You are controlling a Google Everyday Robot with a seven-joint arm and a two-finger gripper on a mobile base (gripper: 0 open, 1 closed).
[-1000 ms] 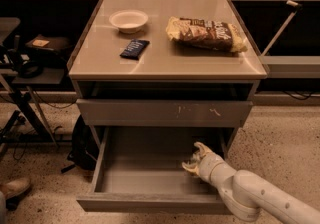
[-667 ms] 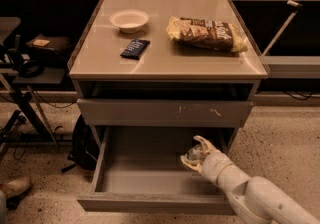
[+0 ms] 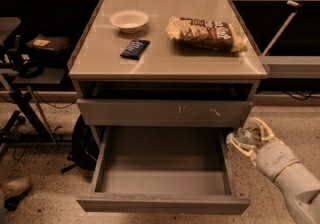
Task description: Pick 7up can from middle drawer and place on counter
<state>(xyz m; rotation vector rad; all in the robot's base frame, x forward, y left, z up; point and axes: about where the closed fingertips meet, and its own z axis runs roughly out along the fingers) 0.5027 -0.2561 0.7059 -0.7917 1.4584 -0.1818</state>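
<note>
- The gripper (image 3: 247, 138) hangs at the lower right, just beyond the right side wall of the open drawer, and level with the gap below the scratched drawer front (image 3: 165, 112).
- Its pale fingers are clenched around the 7up can (image 3: 243, 135), which shows as a small silver-green shape between them.
- The can is held in the air, outside the drawer and below the counter, touching neither.
- The white arm (image 3: 290, 178) runs from the gripper down to the bottom right corner.
- The middle drawer (image 3: 160, 165) is pulled well out towards the camera, its grey floor bare.
- The scratched drawer front above it is closed, with an open dark slot between it and the counter.
- The counter (image 3: 165, 63) carries three things: a small white bowl (image 3: 129, 19) at the back left, a dark blue packet (image 3: 135, 48) just in front of the bowl, and a brown and yellow snack bag (image 3: 206, 33) lying flat at the back right.
- A black bag (image 3: 82, 143) leans against the cabinet's left side on the speckled floor, and a shoe (image 3: 15, 187) shows at the lower left edge.
</note>
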